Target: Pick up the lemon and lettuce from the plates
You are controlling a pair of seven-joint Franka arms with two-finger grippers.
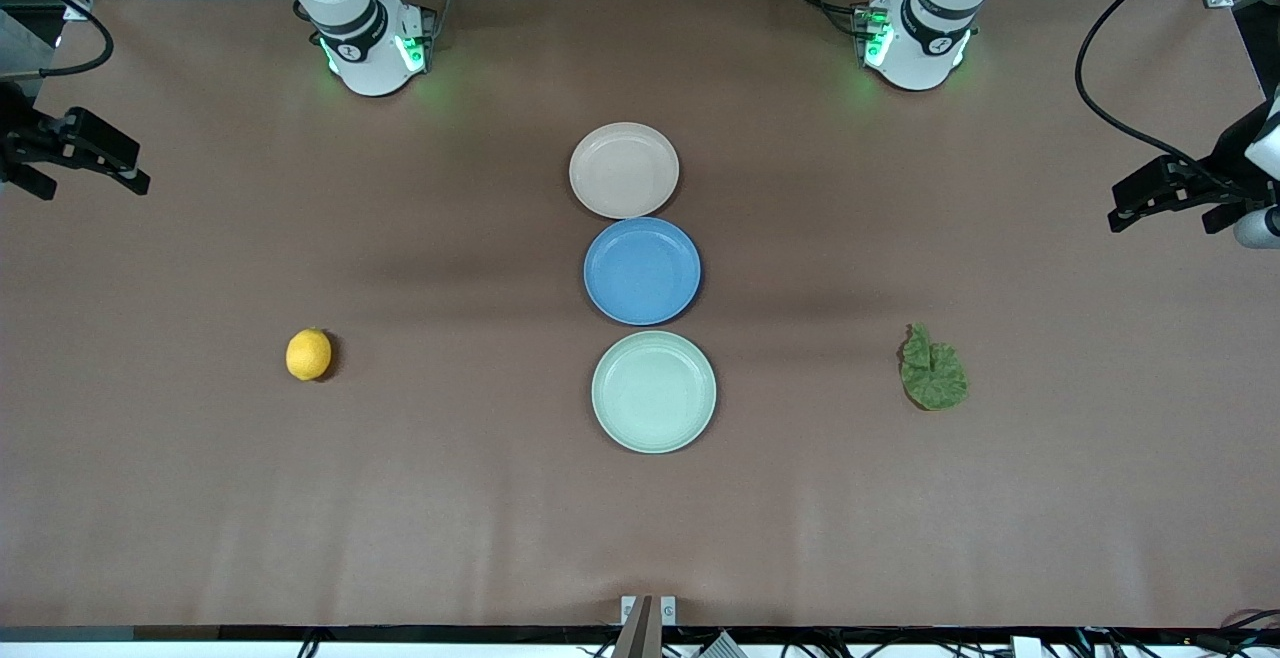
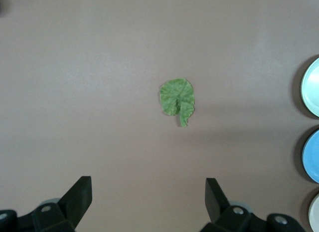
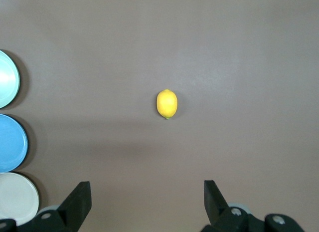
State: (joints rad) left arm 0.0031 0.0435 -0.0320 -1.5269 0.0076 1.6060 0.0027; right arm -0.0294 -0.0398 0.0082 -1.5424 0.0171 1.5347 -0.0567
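Front view: I see three round plates in a row mid-desk, beige-pinkish plate (image 1: pixel 624 170) farthest from the camera, bright blue plate (image 1: pixel 642 270) between, pale mint green plate (image 1: pixel 654 391) nearest, all bare. Small yellow oval lemon (image 1: pixel 308 354) lies on the brown desk (image 1: pixel 460 498) toward the right arm's end; crinkled green lettuce leaf (image 1: pixel 932 370) toward the left arm's end. Left claw (image 2: pixel 148 204) spread, up over the desk's edge at its own end. Right claw (image 3: pixel 147 202) spread, same at its end.
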